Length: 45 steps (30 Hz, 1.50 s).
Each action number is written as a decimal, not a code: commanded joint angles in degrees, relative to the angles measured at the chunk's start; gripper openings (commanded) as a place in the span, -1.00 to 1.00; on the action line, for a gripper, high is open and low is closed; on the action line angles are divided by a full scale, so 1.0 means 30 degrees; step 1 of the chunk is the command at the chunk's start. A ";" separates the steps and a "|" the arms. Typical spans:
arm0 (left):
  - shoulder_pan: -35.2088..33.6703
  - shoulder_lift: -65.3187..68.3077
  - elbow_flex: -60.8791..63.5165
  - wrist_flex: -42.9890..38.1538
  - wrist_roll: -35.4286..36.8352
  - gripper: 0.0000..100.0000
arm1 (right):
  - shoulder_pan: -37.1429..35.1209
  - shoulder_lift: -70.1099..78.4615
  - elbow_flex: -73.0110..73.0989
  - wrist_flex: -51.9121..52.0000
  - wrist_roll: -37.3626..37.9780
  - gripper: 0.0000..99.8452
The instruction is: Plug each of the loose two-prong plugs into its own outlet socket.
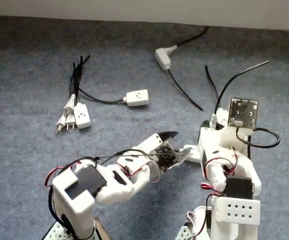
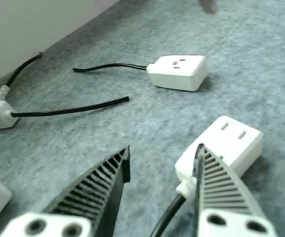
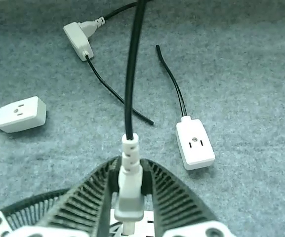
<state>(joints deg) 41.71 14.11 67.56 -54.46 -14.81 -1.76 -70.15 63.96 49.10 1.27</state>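
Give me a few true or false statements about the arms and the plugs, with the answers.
1. The right end effector is shut on a plug with a black cord. True.
2. The left end effector is gripping a socket. False: it is open and holds nothing, and a white socket lies beside one finger.
3. A cluster of plugs lies on the floor away from both arms. True.
4. Everything sits on bare wood. False: the surface is grey carpet.
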 commanded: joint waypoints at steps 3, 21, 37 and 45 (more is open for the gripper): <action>0.1392 -0.0601 -0.2886 0.5597 -0.0117 -0.57 | 0.1304 0.0132 -0.0982 -0.1568 -0.0264 -0.99; 0.2447 -0.5289 -0.0308 0.4777 -0.0088 -0.57 | 0.2593 0.0161 -0.0982 -0.2212 -0.0264 -0.99; 0.3062 -0.6315 -0.1333 1.3509 -0.0088 -0.57 | 0.2623 0.0132 0.0630 -0.3443 -0.0234 -0.99; 0.2095 -0.2740 -0.5055 1.3919 -0.0088 -0.57 | 0.2623 0.0073 0.0747 -0.3443 -0.0234 -0.99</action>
<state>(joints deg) 48.92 3.21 57.80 -12.79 -14.81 5.36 -69.89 66.51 40.66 1.19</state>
